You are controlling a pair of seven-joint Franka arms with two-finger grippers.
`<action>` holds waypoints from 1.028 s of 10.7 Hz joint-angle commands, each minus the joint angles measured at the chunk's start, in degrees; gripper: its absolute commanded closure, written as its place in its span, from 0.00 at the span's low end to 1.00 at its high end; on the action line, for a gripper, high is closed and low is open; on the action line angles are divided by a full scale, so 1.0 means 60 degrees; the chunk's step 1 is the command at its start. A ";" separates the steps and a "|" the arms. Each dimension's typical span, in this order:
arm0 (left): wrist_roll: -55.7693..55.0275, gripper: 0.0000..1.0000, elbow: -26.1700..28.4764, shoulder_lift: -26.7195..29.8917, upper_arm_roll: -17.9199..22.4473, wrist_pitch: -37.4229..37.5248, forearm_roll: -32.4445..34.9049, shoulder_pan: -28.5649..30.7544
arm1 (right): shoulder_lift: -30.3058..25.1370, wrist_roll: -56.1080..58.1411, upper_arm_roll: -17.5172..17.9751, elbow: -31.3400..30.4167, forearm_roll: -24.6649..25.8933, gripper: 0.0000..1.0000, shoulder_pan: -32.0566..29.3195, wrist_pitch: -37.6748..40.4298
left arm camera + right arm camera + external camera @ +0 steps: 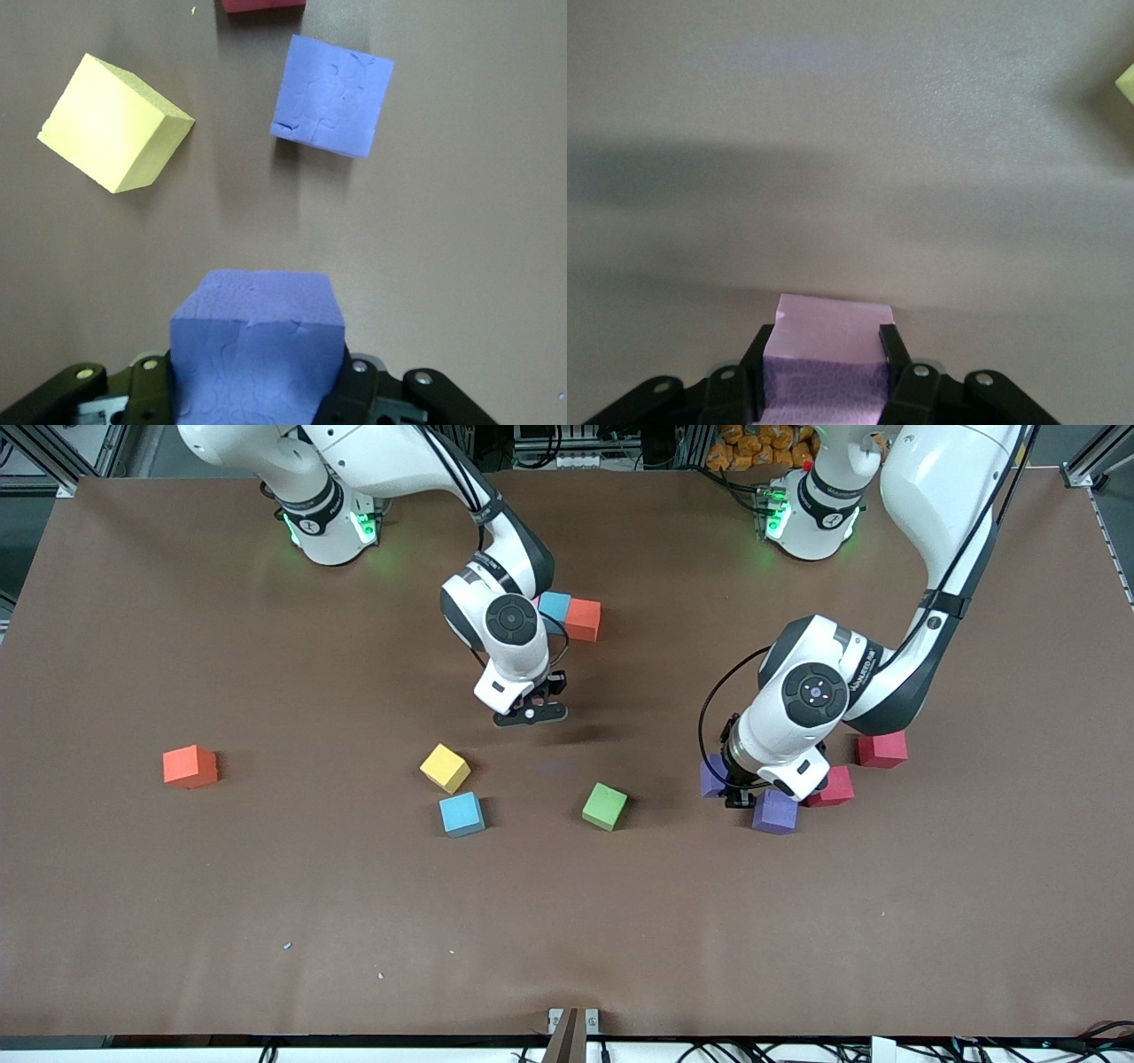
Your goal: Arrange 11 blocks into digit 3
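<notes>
My left gripper (740, 790) is shut on a purple block (257, 341), raised over the table at the left arm's end; the block's edge shows in the front view (710, 777). A second purple block (775, 811) lies beside it, also in the left wrist view (332, 93), where a yellow block (111, 124) lies close by. My right gripper (530, 714) is shut on a pink block (831, 332), above bare table mid-table. Another yellow block (445, 768), a blue block (462, 814) and a green block (604, 806) lie loose nearer the camera. A blue block (555, 607) touches an orange-red block (583, 619) by the right arm's wrist.
Two dark red cubes (881, 749) (833, 786) lie by the left arm's hand; one shows at the edge of the left wrist view (261, 4). An orange-red cube (190, 766) sits alone toward the right arm's end. The brown table (567, 939) is bare along the camera's edge.
</notes>
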State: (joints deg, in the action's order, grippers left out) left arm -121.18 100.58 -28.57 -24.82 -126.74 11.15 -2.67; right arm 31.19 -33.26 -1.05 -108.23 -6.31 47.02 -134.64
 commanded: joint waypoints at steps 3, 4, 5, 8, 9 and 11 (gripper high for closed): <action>0.0187 1.00 -0.0079 0.0016 -0.0024 0.0191 -0.0101 -0.0038 | -0.0130 -0.0008 0.0014 -0.0652 0.0114 0.72 0.0307 -0.0295; 0.0187 1.00 -0.0079 0.0016 -0.0024 0.0191 -0.0116 -0.0038 | -0.0160 -0.0008 0.0014 -0.0740 0.0114 0.72 0.0366 -0.0295; 0.0187 1.00 -0.0079 0.0002 -0.0024 0.0191 -0.0101 -0.0038 | -0.0160 -0.0008 0.0014 -0.0784 0.0114 0.72 0.0410 -0.0281; 0.0187 1.00 -0.0079 0.0002 -0.0024 0.0191 -0.0116 -0.0082 | -0.0320 -0.0038 0.0014 -0.1003 0.0114 0.72 0.0542 -0.0281; 0.0187 1.00 -0.0065 0.0002 -0.0024 0.0191 -0.0116 -0.0097 | -0.0394 -0.0038 -0.0001 -0.1120 0.0114 0.72 0.0543 -0.0266; 0.0172 1.00 -0.0065 0.0002 -0.0024 0.0191 -0.0116 -0.0097 | -0.0482 -0.0023 -0.0001 -0.1296 0.0128 0.72 0.0543 -0.0251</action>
State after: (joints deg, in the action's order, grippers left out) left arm -121.15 100.59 -28.67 -24.93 -126.74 11.15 -3.15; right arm 28.97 -33.17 -1.09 -112.06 -5.48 49.51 -135.48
